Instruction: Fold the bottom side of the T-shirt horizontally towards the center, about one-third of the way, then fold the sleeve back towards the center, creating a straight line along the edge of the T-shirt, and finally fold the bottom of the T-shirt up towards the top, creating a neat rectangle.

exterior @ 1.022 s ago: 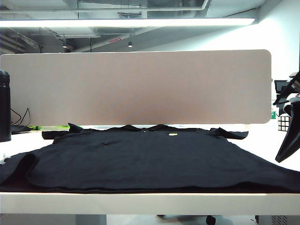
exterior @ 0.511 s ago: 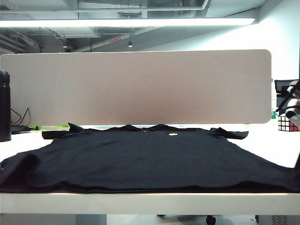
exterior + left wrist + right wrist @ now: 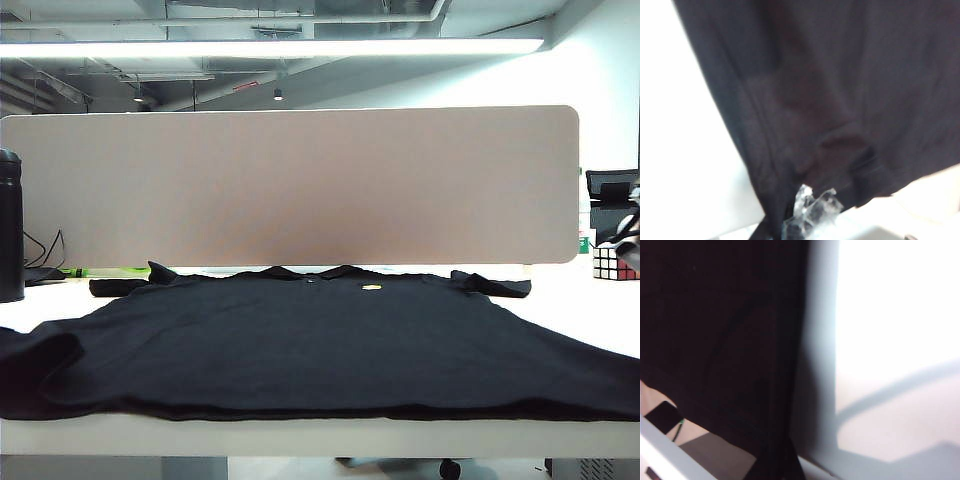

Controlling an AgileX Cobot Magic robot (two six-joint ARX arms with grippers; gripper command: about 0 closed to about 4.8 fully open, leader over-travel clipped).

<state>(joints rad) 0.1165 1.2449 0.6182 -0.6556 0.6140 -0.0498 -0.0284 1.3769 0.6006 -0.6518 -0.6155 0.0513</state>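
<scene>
The black T-shirt (image 3: 320,340) lies spread across the white table (image 3: 320,437), its collar (image 3: 310,272) and a small yellow mark (image 3: 371,288) on the far side. The bottom of the T-shirt (image 3: 320,412) runs along the table's front edge. In the left wrist view the black cloth (image 3: 805,100) narrows into my left gripper (image 3: 790,227), shut on it beside a clear fingertip (image 3: 810,207). The right wrist view shows the cloth (image 3: 720,340) tapering into my right gripper (image 3: 782,472), shut on it. Of either arm the exterior view shows only a sliver of the right one (image 3: 630,225).
A beige partition (image 3: 290,185) stands behind the table. A dark bottle (image 3: 10,225) and cables (image 3: 45,265) are at the far left. A puzzle cube (image 3: 608,262) sits at the far right. The short sleeves (image 3: 115,287) lie out toward the partition.
My right arm, black and plainly seen at the right edge a second ago, has dropped almost out of the exterior view. The hem's corners now stretch toward both edges of the view.
</scene>
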